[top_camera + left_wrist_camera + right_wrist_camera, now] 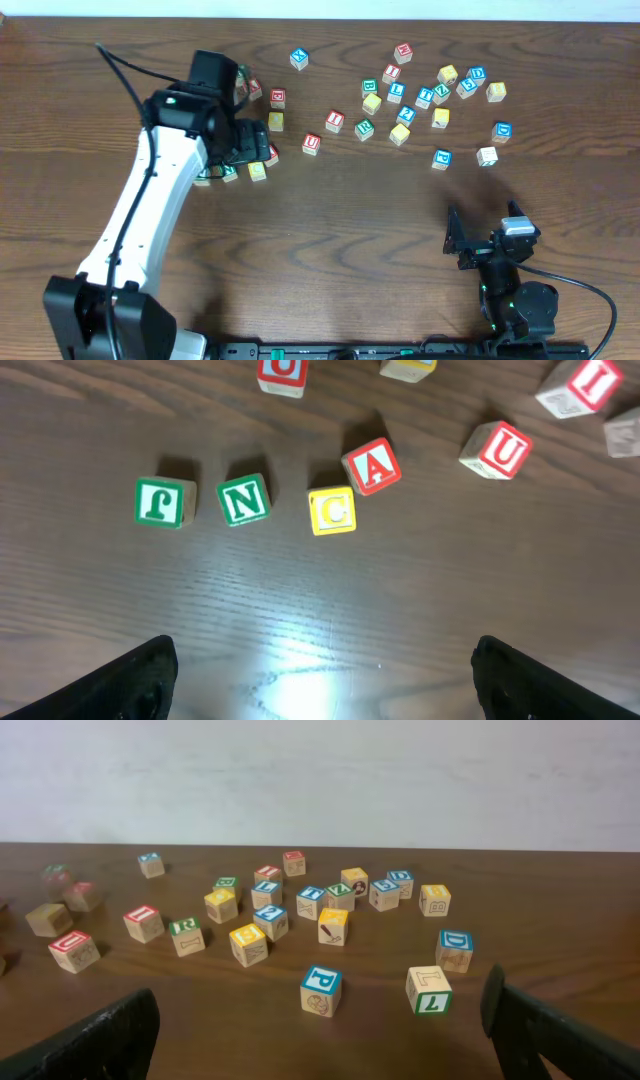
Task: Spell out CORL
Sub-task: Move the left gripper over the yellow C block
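My left gripper (325, 678) is open and empty above bare wood. Just ahead of it in the left wrist view lie a yellow C block (332, 511), a red A block (372, 465), a green N block (244, 499) and a green J block (160, 502). A red O block (282, 372) sits at the top edge. In the overhead view the left gripper (248, 150) hovers beside the C block (257, 171). My right gripper (320, 1040) is open and empty near the table's front right (483, 232). A green R block (186, 935) and an L block (429, 989) lie in front of it.
A red U block (497, 450) and a red I block (580, 385) lie right of the A. A blue P block (321, 990) and a blue D block (454, 950) stand near the L. Several more blocks are scattered across the table's far right (430, 95).
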